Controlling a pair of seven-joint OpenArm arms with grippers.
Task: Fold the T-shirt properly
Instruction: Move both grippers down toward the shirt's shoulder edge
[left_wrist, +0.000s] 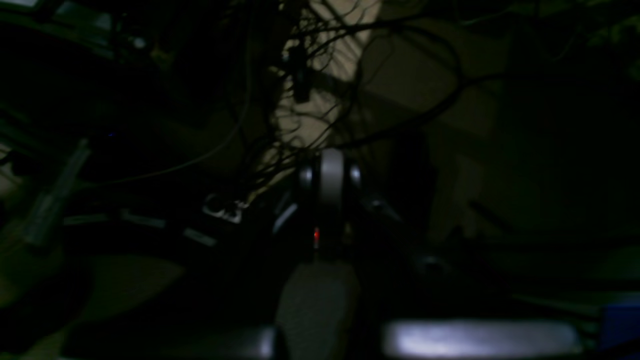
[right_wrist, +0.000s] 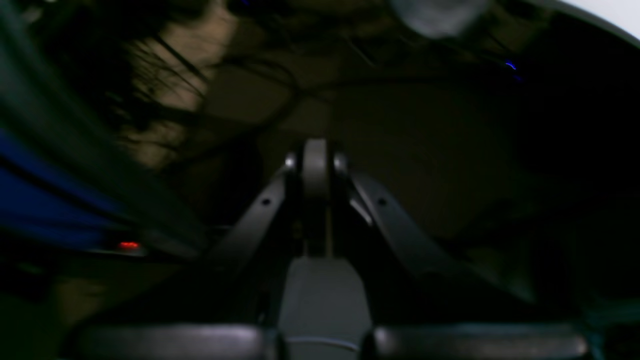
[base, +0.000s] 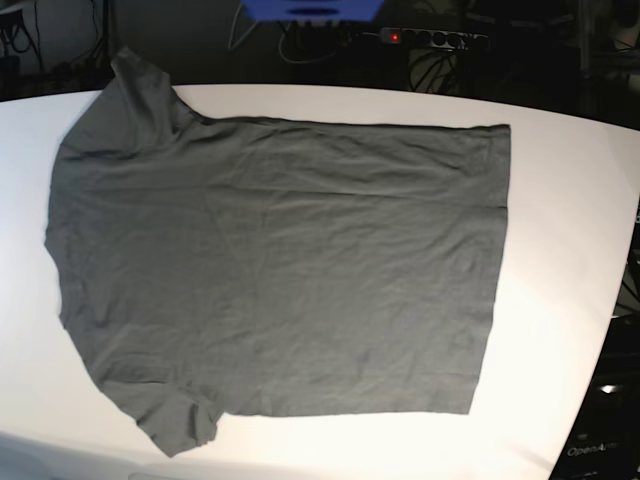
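Left gripper: dim lower centre of the left wrist view, dark body, pale grey rounded central piece flanked by two small round fasteners, small red light below. Right gripper: lower centre of the right wrist view, same grey central piece with two bright fasteners, two dark grey struts with screw holes splaying downward, grey block beneath.

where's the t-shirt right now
In the base view the T-shirt lies spread flat on the white table, sleeves toward the view's left, hem toward the right.

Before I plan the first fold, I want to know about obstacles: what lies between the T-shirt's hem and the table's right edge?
Nothing: in the base view, only bare white table lies between the T-shirt hem and that edge.
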